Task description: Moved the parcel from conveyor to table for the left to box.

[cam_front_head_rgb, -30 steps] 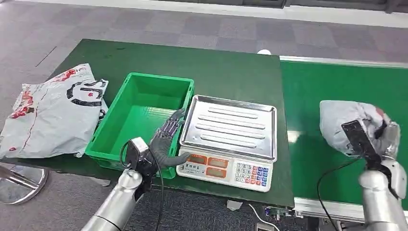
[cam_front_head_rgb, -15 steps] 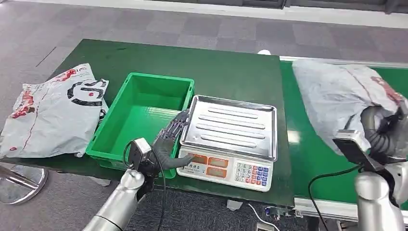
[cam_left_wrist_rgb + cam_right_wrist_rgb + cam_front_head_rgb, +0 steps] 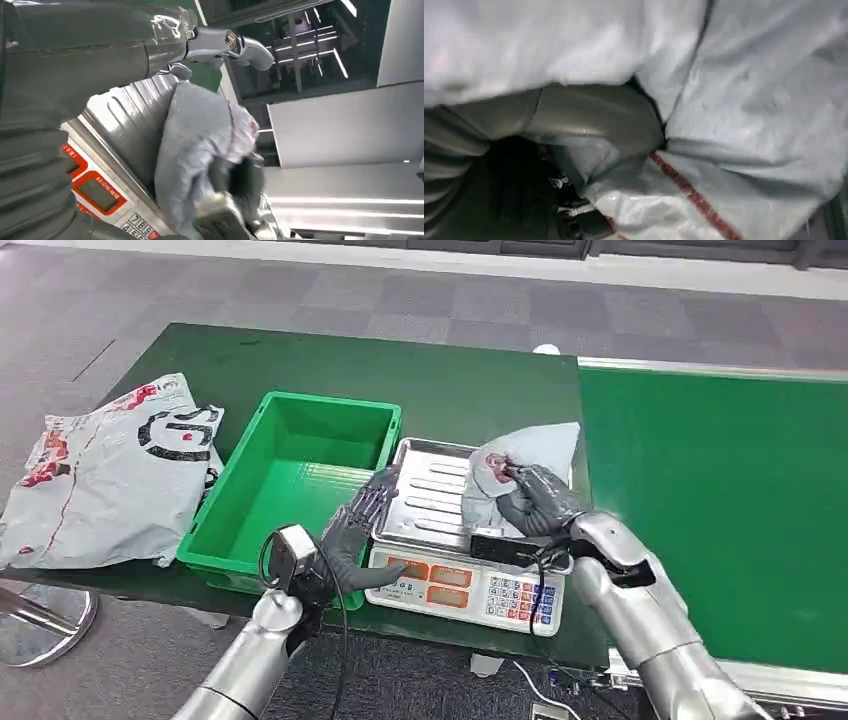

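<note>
Grey poly parcel (image 3: 520,465), gripped in right hand (image 3: 535,502), held over the steel pan of the scale (image 3: 430,502), likely for weighing before boxing; left hand (image 3: 352,530), fingers apart and holding nothing, waits between scale and green bin (image 3: 250,540); second printed bag (image 3: 100,475) lies beside the bin.

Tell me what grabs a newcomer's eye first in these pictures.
The right hand grips a crumpled grey parcel over the steel pan of the weighing scale at the table's right end. The bright green crate stands empty left of the scale, with the left hand open at the seam between them. A large grey mail bag lies at the table's far left edge.
</note>
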